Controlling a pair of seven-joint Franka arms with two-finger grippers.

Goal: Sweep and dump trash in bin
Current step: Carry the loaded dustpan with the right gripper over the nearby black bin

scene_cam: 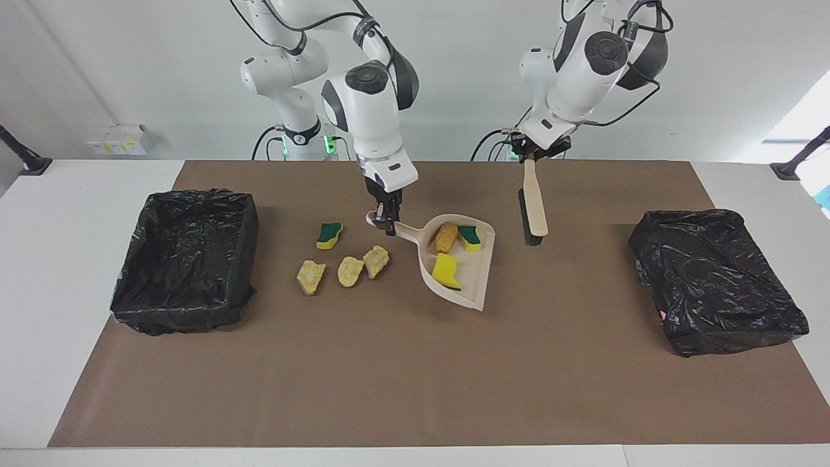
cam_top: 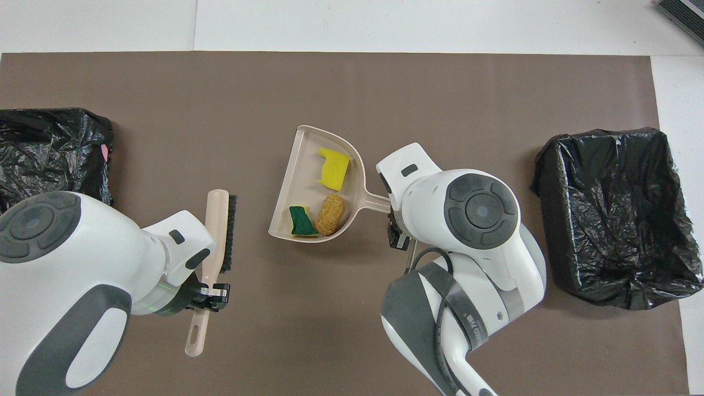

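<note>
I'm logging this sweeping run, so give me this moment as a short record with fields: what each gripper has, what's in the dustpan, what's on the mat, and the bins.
right gripper: shut on the dustpan handle, pan raised off the mat
left gripper: shut on the brush handle, brush hanging bristles down
in dustpan: yellow sponge piece, green-and-yellow sponge, orange-brown lump
on mat: second green-and-yellow sponge, three tan foam lumps
bins: two black-lined bins, one at each end of the table
</note>
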